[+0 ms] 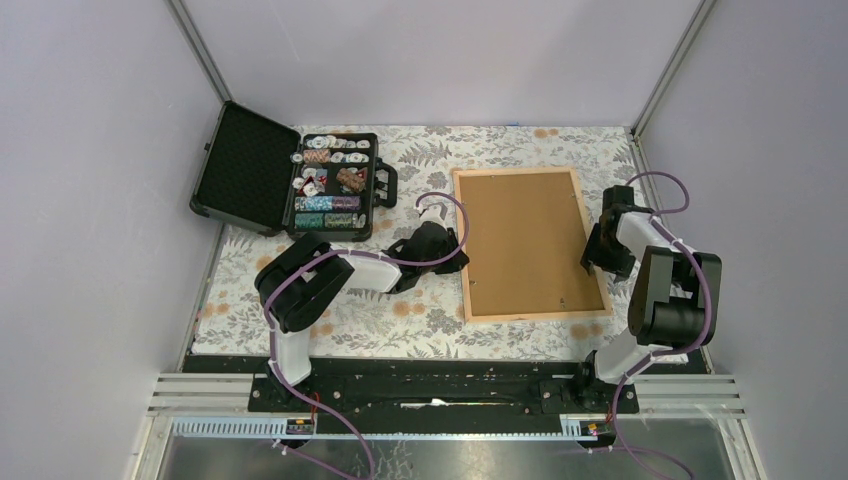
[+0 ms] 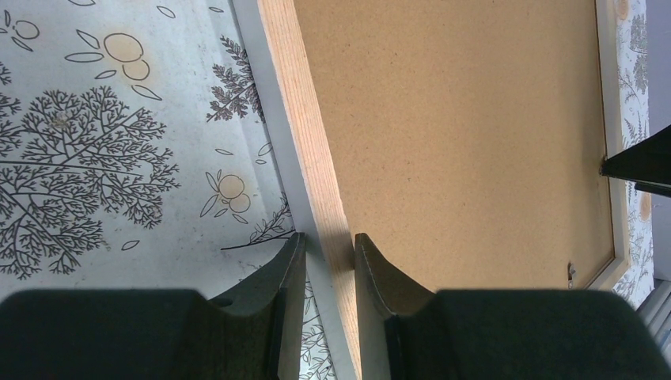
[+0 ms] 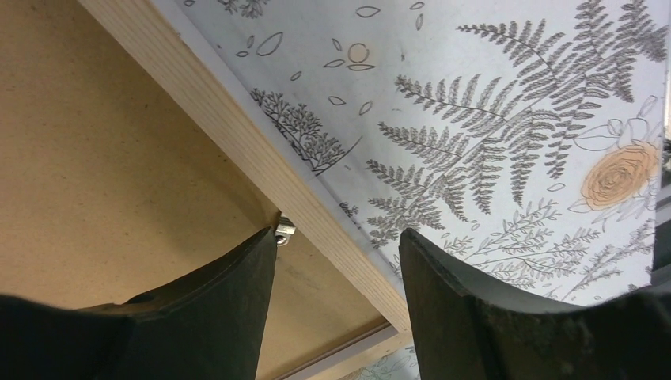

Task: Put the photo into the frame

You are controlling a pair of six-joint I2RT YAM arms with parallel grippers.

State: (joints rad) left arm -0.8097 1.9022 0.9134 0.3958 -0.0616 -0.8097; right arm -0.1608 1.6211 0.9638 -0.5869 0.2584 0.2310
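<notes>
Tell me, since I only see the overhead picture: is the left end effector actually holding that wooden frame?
Observer: Its wrist camera shows the left end effector straddling the wooden rail of the frame, one finger on each side. Whether it pinches, I cannot tell.
Operator: And the right one?
Observer: The right end effector stands wide open across the opposite rail, one finger over the backing board, the other over the tablecloth.
Operator: Anything small I'm missing?
Observer: A little metal tab sits at the rail's inner edge, beside the finger over the board.
</notes>
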